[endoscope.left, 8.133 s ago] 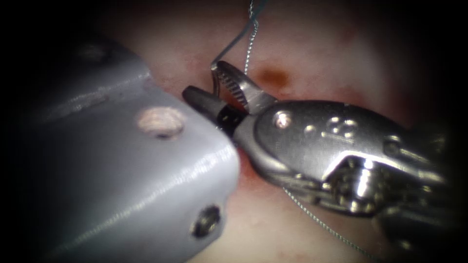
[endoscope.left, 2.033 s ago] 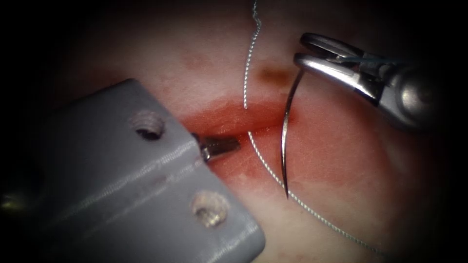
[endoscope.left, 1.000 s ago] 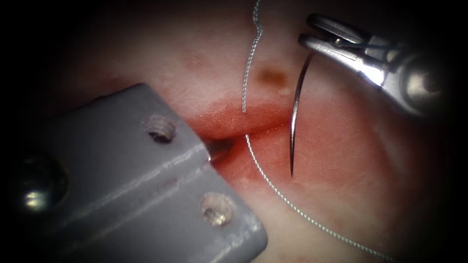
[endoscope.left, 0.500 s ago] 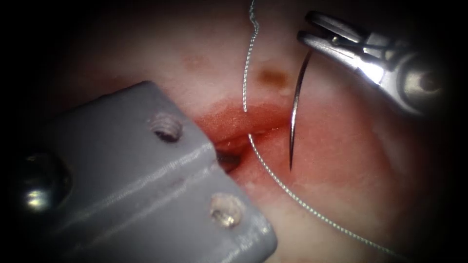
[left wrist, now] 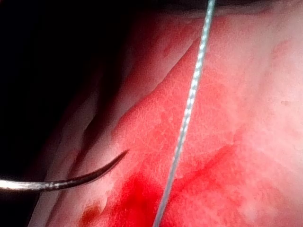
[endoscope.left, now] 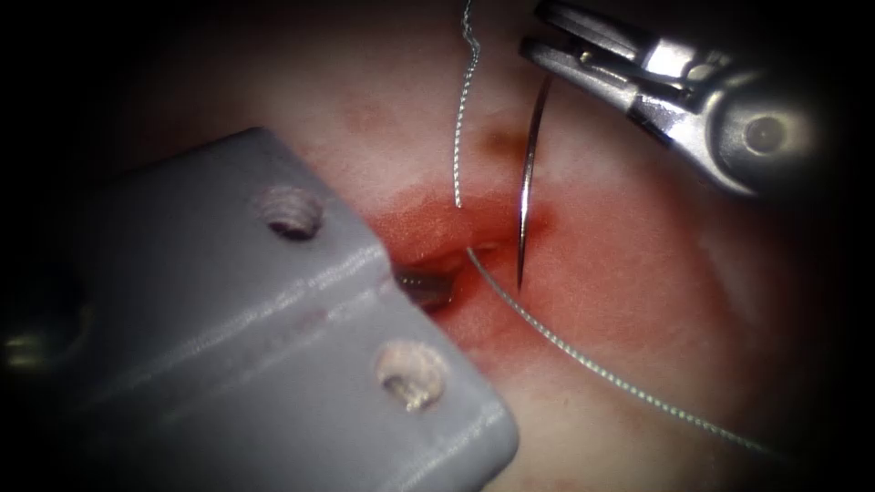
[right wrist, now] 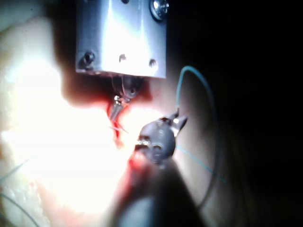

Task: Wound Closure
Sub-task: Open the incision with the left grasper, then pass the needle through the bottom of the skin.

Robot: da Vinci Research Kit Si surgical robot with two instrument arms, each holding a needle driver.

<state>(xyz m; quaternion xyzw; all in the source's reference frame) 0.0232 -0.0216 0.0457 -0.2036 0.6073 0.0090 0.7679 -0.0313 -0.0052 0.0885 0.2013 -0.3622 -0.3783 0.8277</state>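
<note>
Light falls brightest on the tissue (endoscope.left: 638,273) around the cut (endoscope.left: 456,232), fading to a dark vignette toward every edge. Beside the cut, the left arm's grey housing (endoscope.left: 228,346) looks soft, perhaps out of focus. In the right wrist view glare washes the tissue white next to the cut.

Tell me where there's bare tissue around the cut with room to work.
Free: pale tissue right of the needle, between the right tool, which holds the needle's upper end, and the thread. Crowded: the cut, where needle tip, thread and left tool meet.
</note>
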